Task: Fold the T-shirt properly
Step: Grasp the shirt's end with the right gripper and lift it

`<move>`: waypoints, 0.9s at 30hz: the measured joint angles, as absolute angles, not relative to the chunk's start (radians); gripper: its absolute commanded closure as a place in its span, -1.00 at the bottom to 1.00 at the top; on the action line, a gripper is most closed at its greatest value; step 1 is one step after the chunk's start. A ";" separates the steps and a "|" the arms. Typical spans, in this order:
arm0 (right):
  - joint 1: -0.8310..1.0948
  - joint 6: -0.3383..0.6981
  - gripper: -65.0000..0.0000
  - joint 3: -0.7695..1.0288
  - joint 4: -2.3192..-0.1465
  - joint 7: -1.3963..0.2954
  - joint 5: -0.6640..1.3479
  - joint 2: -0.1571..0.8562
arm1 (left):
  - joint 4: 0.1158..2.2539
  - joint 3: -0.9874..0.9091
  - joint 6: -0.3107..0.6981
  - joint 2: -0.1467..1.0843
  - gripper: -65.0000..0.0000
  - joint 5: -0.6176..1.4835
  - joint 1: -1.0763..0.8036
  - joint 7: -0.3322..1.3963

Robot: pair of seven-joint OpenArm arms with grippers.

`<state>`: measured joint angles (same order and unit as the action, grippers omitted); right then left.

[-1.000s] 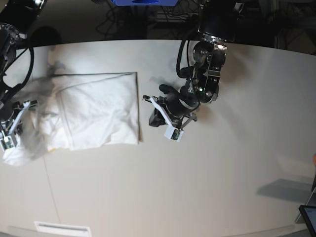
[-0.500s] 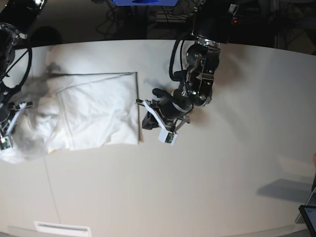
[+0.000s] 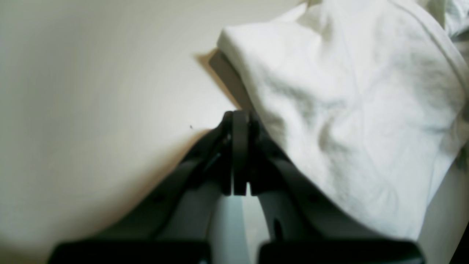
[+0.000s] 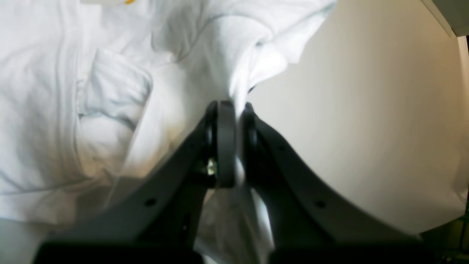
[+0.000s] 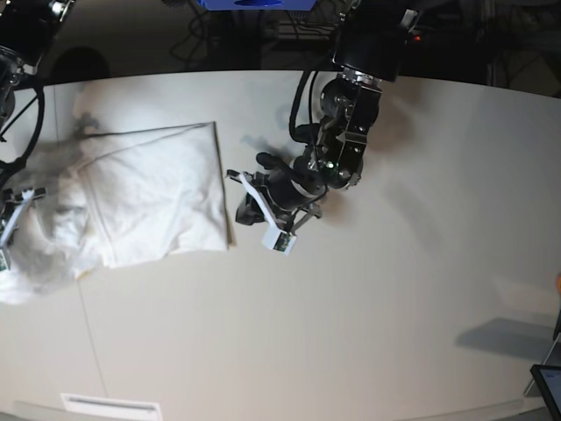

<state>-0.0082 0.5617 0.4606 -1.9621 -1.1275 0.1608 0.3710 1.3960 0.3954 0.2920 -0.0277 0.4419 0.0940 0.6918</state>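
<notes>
A pale worktop (image 5: 377, 298) seen from above, with two dark robot arms reaching in from the far edge; the left arm comes down from the top centre, bent at the elbow, its wrist angled toward the shirt; the left tool (image 5: 248, 200) sits low over the worktop just beside the right-hand edge of the T-shirt (image 5: 149, 202), its jaws pressed together with nothing between them; in the left wrist view the closed left tool (image 3: 240, 124) points at the bare surface right at the shirt's folded edge (image 3: 234, 79), and whether it touches the cloth cannot be told.

The right arm shows only at the far left border of the overhead view; the right tool (image 5: 10, 219) is mostly cut off there, over the bunched end of the shirt; in the right wrist view the right tool (image 4: 234, 117) is nearly closed, pinching a gathered tuft of white cloth (image 4: 240, 84) that rises into the jaws.

The T-shirt lies on the left part of the worktop, plain white side up, roughly flat toward the right and crumpled toward the left; a scrap of yellow print (image 4: 129, 1) shows at the top of the right wrist view.
</notes>
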 measured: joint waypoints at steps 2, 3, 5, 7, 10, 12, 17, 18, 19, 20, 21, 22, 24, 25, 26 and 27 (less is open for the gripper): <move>-0.008 0.540 1.00 0.460 -1.962 -1.127 0.161 0.371 | 1.398 0.396 0.292 -0.026 1.00 0.443 0.094 0.691; -0.007 0.540 1.00 0.457 -1.962 -1.127 0.160 0.370 | 1.401 0.396 0.292 -0.022 1.00 0.443 0.093 0.691; -0.006 0.540 1.00 0.455 -1.962 -1.127 0.161 0.365 | 1.411 0.396 0.292 -0.011 1.00 0.442 0.091 0.692; 0.000 0.540 1.00 0.453 -1.962 -1.127 0.160 0.355 | 1.428 0.395 0.292 -0.007 1.00 0.442 0.091 0.692; 0.006 0.541 1.00 0.449 -1.963 -1.127 0.162 0.340 | 1.435 0.396 0.295 0.006 1.00 0.443 0.094 0.690; 0.006 0.540 1.00 0.443 -1.963 -1.127 0.156 0.344 | 1.435 0.395 0.295 0.010 1.00 0.443 0.094 0.690; 0.006 0.537 1.00 0.361 -1.980 -1.127 0.173 0.343 | 1.435 0.395 0.294 0.008 1.00 0.444 0.094 0.691; 0.006 0.537 1.00 0.356 -1.983 -1.125 0.173 0.343 | 1.435 0.396 0.295 0.008 1.00 0.446 0.094 0.692; 0.005 0.537 1.00 0.355 -1.986 -1.123 0.171 0.343 | 1.435 0.395 0.295 0.009 1.00 0.445 0.094 0.692; 0.005 0.536 1.00 0.347 -1.986 -1.124 0.164 0.344 | 1.435 0.394 0.294 0.011 1.00 0.439 0.094 0.692; 0.006 0.536 1.00 0.335 -1.986 -1.126 0.152 0.347 | 1.435 0.393 0.292 0.011 1.00 0.434 0.095 0.691; 0.006 0.536 1.00 0.328 -1.986 -1.129 0.154 0.346 | 1.435 0.393 0.292 0.011 1.00 0.435 0.096 0.692; 0.006 0.537 1.00 0.318 -1.986 -1.127 0.159 0.345 | 1.430 0.396 0.295 0.009 1.00 0.435 0.105 0.692; 0.005 0.537 1.00 0.317 -1.986 -1.126 0.166 0.343 | 1.423 0.396 0.296 0.009 1.00 0.436 0.111 0.688; 0.006 0.537 1.00 0.317 -1.986 -1.123 0.165 0.343 | 1.411 0.396 0.295 0.009 1.00 0.439 0.118 0.688; 0.006 0.537 1.00 0.317 -1.986 -1.124 0.164 0.344 | 1.396 0.395 0.294 0.009 1.00 0.439 0.125 0.688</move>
<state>0.0055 0.5365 0.3172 -1.9862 -1.1240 0.1638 0.3435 1.3960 0.3946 0.2943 0.0093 0.4385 0.1249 0.6884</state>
